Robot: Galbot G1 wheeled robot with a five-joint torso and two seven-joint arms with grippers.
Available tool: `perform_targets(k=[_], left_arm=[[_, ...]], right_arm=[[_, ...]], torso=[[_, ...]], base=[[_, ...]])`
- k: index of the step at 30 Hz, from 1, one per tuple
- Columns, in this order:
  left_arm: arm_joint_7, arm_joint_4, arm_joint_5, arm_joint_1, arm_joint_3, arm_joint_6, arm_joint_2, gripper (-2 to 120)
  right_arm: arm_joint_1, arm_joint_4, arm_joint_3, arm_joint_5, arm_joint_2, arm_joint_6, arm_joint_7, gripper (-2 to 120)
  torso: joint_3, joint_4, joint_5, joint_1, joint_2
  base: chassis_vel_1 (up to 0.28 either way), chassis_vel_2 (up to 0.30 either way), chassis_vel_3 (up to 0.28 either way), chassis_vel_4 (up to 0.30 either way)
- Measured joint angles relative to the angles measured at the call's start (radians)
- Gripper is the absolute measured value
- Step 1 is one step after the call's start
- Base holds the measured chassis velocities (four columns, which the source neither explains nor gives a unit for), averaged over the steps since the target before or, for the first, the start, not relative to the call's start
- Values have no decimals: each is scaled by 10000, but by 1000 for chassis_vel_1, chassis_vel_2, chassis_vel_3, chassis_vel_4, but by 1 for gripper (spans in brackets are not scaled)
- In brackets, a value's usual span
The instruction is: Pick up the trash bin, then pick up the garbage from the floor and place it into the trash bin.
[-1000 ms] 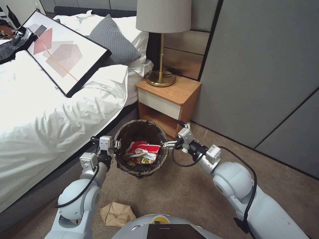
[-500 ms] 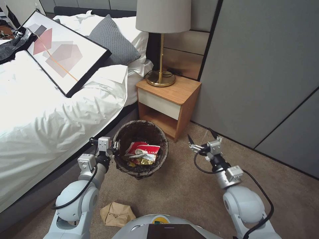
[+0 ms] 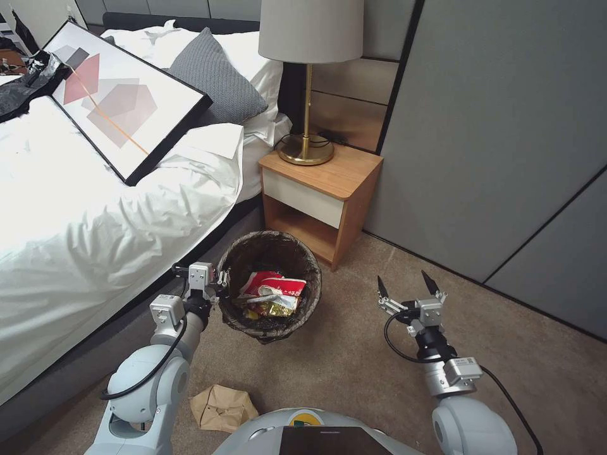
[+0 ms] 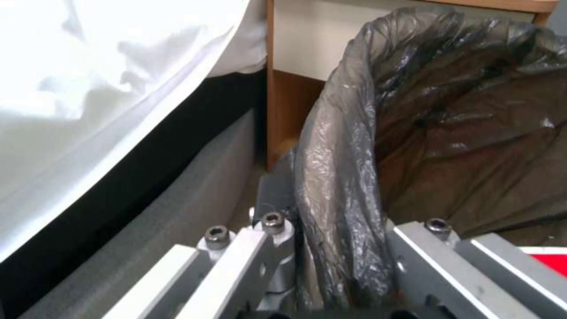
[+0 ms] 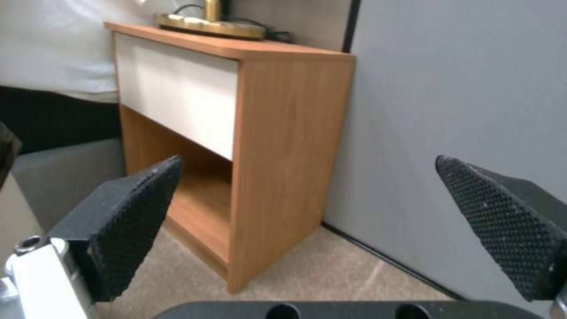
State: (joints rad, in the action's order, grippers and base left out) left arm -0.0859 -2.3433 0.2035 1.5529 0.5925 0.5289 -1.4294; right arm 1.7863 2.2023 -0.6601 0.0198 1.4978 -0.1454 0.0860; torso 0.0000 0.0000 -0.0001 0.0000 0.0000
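The trash bin (image 3: pixel 270 287) hangs beside the bed (image 3: pixel 95 208), in front of the nightstand (image 3: pixel 319 189) — the left gripper (image 3: pixel 218 281) pinches its bag-lined rim, jaws clamped on either side of the wall. Inside lie a red-and-white wrapper (image 3: pixel 278 287) and a yellow one (image 3: pixel 269 308). One crumpled brown paper bag (image 3: pixel 222 407) sits on the carpet near the robot's base. The right gripper (image 3: pixel 408 287) hovers well apart to the bin's right, jaws spread — empty. One lamp (image 3: pixel 308 82) stands on the nightstand.

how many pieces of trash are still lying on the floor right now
1: a crumpled brown paper bag on the carpet near the robot's base, beside the left arm. More may lie hidden.
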Motion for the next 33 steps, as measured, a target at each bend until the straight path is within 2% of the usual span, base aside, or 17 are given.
perform_targets(k=[33], left_arm=[[-104,12,-106,32,-19,48,-13,7]], right_arm=[[125,-82,-271,236,-110,-165,-221,100]], torso=[[0,0,1,0,0]], base=[[0,0,0,0]])
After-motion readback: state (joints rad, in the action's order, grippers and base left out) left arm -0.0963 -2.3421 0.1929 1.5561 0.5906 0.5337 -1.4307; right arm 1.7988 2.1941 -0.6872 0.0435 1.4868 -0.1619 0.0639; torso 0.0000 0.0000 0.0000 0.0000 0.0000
